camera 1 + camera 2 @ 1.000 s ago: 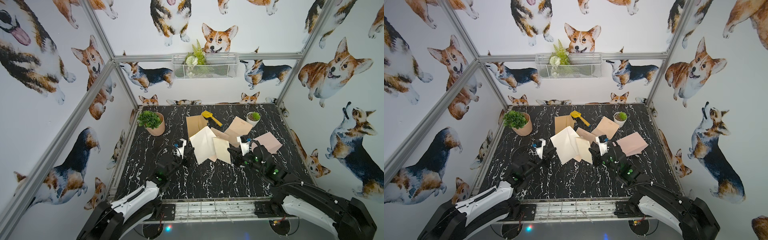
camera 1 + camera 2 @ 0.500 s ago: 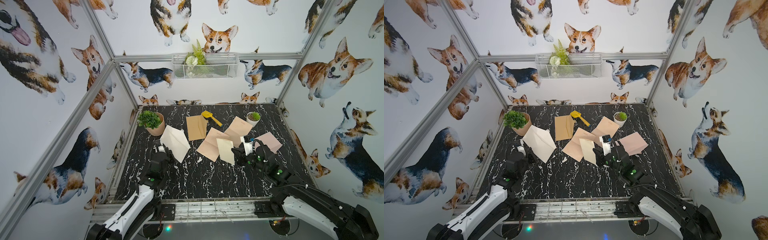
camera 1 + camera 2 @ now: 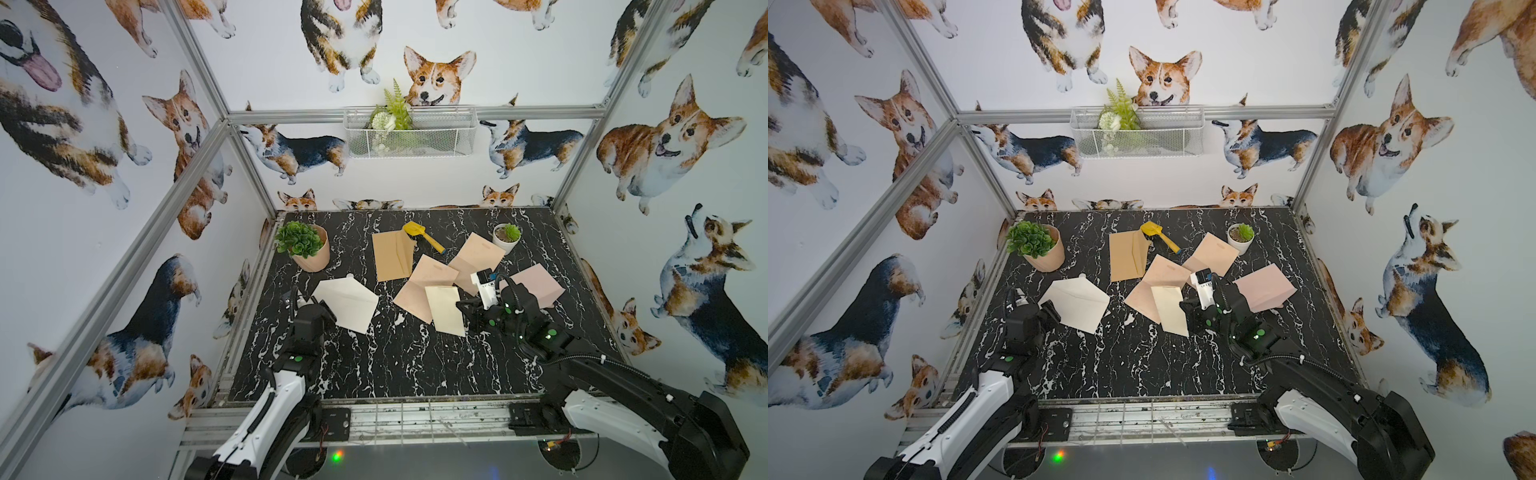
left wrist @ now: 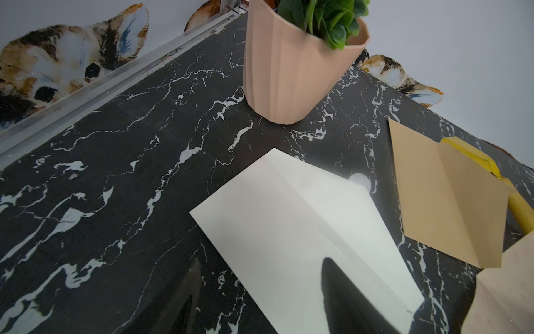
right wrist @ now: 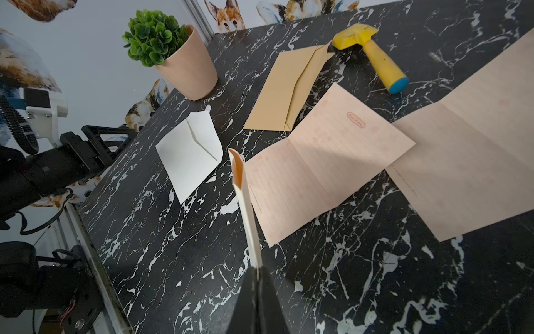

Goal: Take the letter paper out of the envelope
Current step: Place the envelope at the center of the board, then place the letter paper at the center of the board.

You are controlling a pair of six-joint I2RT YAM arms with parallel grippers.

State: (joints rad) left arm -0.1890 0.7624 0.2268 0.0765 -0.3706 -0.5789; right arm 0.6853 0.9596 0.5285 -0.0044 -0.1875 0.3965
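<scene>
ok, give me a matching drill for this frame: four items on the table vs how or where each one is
Things:
1. white envelope
2. folded letter paper
3. tan envelope
4. yellow scoop

States:
A. pinched in the shut right gripper
B. blue-tipped handle
C. lying flat by the open left gripper
D. lying flat beside the scoop's head

Pairs: 1-C, 2-A, 3-D, 4-B

We see a black tabletop [image 3: 374,361] veined in white marbling, a white envelope [image 3: 349,303], a cream letter paper [image 3: 446,309], a tan envelope [image 3: 388,255], pale pink ruled sheets [image 3: 432,272], a yellow scoop [image 3: 426,240] tipped blue, a peach pot [image 3: 316,262] of green leaves, white walls [image 3: 266,54] printed with corgis
</scene>
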